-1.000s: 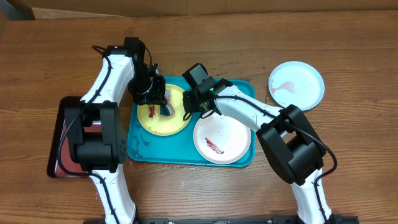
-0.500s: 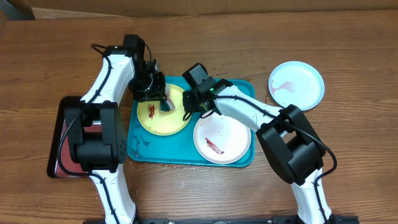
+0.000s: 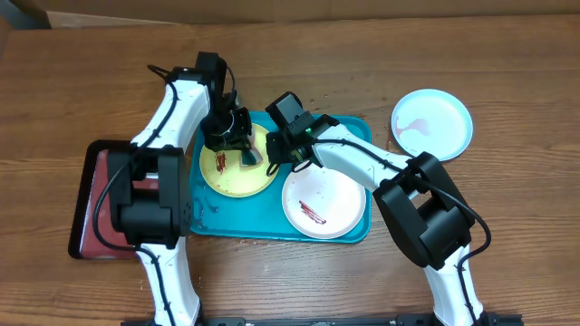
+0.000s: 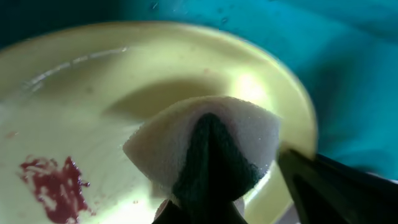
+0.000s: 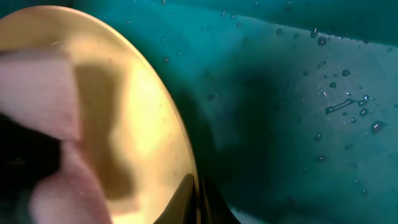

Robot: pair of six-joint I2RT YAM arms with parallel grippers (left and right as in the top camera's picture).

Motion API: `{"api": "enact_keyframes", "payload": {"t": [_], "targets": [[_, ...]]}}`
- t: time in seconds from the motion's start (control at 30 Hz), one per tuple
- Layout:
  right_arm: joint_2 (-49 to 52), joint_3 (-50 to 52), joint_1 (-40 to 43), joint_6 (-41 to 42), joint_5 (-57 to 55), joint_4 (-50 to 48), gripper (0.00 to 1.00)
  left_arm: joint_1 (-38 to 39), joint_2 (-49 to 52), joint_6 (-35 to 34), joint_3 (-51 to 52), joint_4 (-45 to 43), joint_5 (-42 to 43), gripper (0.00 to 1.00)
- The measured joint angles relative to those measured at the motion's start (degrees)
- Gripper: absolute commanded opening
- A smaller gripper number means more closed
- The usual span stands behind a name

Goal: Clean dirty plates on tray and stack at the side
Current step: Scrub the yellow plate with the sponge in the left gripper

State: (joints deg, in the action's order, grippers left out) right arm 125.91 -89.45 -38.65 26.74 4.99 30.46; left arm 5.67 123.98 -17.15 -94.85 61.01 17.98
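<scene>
The yellow-green plate (image 3: pixel 227 177) lies at the left of the blue tray (image 3: pixel 349 127), with a reddish smear (image 3: pixel 220 162) on it. My left gripper (image 3: pixel 237 145) is shut on a white and green sponge (image 3: pixel 250 157) and presses it on this plate. The left wrist view shows the sponge (image 4: pixel 211 149), the plate (image 4: pixel 93 112) and the smear (image 4: pixel 56 186). My right gripper (image 3: pixel 273 163) is shut on the plate's right rim (image 5: pixel 180 168). The white plate (image 3: pixel 323 201), smeared red, lies on the tray. The light blue plate (image 3: pixel 432 124) lies on the table to the right.
A black tray with a dark red inside (image 3: pixel 88 226) lies left of the blue tray, under the left arm. Water drops lie on the blue tray (image 5: pixel 298 112). Cardboard runs along the table's far edge.
My left arm has swung to the right and the sponge has slid right across the yellow-green plate, away from the smear. The right gripper has stayed on the rim.
</scene>
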Motion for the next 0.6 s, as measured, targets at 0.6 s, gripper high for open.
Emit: {"api": "enact_keyframes", "payload": {"t": [0.6], "targets": [[0.0, 0.0, -0.1, 0.0, -0.6, 0.7, 0.04, 0.2, 3.7, -3.9, -1.8, 11.5, -22.6, 0.04]]}}
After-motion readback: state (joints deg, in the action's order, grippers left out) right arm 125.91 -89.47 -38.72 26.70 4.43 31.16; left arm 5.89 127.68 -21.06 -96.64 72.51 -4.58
